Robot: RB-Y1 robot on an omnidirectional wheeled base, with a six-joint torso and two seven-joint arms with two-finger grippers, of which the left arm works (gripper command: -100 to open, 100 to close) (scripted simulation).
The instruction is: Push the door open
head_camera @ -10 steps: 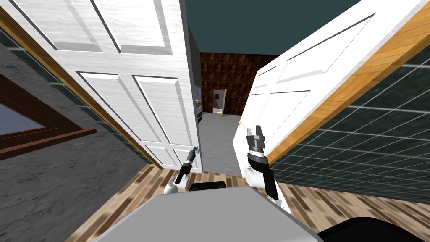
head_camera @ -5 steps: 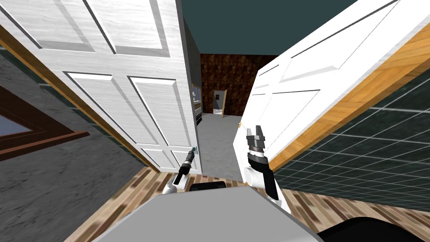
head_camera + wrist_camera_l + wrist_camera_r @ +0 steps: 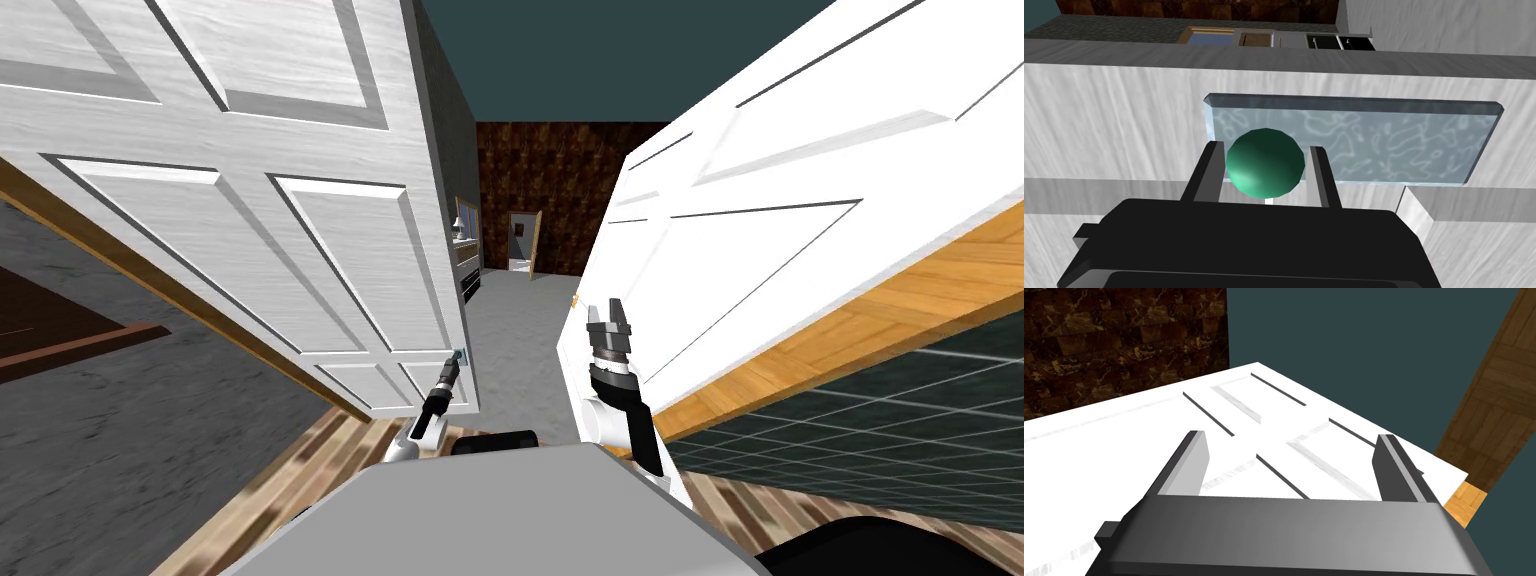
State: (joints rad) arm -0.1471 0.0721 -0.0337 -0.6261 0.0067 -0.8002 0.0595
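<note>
The left wrist view gives what the head view cannot: the left gripper (image 3: 1265, 150) is clenched on the green knob (image 3: 1265, 162), one finger (image 3: 1206, 170) pressed to each side of the ball. The knob sits on a pale, glassy plate (image 3: 1404, 145) fixed to the white left door (image 3: 1114, 130). From the head camera that same grasp is a speck, with the left gripper (image 3: 452, 368) at the low inner edge of the left door (image 3: 300, 220) and the knob (image 3: 458, 355) a mere teal dot.

The right wrist view shows the right gripper (image 3: 1291, 437) with its fingers spread wide and nothing between them, over the panelled face of the white right door (image 3: 1124, 433). Whether the fingertips touch it cannot be told. In the head view the right gripper (image 3: 608, 318) stands near the inner edge of that right door (image 3: 740, 250).

Both door leaves stand ajar (their tops are cut off by the frame). Between them lie a grey floor (image 3: 520, 330), a dark brown far wall (image 3: 560, 170) and a small doorway (image 3: 522, 240). The cabinets (image 3: 468, 250) behind the left door's edge are hard to make out. An orange wooden frame (image 3: 900, 320) and a dark tiled wall (image 3: 900, 430) flank the right door.
</note>
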